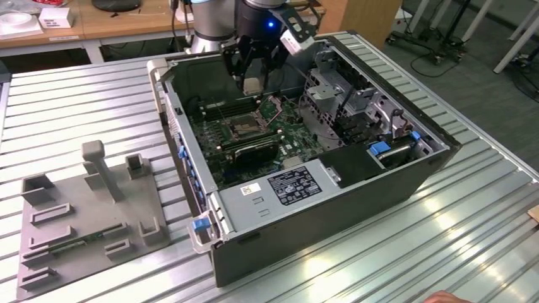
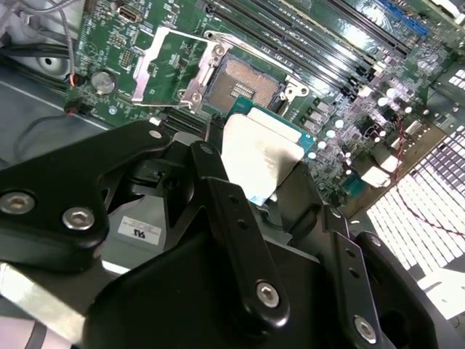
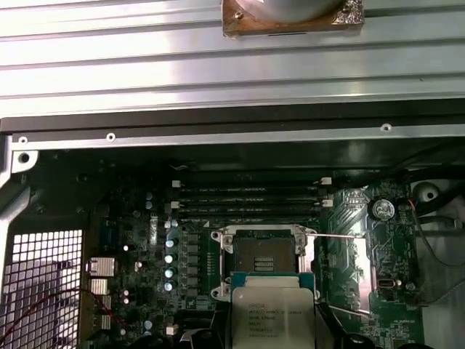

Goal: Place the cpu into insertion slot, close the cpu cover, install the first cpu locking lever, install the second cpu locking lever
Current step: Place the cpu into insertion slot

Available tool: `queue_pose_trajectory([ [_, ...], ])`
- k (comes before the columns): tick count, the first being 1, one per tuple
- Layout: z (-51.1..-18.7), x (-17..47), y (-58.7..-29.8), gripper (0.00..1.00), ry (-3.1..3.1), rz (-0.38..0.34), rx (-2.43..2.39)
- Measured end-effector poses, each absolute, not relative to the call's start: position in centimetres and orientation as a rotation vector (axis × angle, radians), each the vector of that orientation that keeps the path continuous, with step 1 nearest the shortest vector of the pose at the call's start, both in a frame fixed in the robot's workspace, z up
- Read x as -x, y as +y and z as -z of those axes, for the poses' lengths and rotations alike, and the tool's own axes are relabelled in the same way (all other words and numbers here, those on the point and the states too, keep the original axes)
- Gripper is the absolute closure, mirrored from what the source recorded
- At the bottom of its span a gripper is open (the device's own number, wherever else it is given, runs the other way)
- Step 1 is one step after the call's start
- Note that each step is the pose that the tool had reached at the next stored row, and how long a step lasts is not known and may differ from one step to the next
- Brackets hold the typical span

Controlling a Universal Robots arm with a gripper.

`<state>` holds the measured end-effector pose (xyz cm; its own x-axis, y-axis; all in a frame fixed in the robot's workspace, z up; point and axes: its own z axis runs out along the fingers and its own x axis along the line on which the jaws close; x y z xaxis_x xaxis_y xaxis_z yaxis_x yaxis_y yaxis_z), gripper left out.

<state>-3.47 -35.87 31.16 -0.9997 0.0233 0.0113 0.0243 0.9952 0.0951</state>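
Gripper (image 1: 251,83) holds cpu (image 2: 258,154) above insertion slot (image 3: 263,256).

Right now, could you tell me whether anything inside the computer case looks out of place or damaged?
Nothing stands out. The gripper holds the cpu squarely above the empty insertion slot, and the cpu cover stands open beside the slot, which fits this stage. No damage is visible.

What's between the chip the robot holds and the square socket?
Nothing: in both wrist views the gap from cpu to open insertion slot is bare. In the second wrist view the cpu cover stands swung aside.
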Motion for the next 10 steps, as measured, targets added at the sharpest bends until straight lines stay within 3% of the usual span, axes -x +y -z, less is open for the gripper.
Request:
queue_pose_trajectory([
  [10,-29.5,3.8,-35.9,0.46,-3.136,0.15,0.027],
])
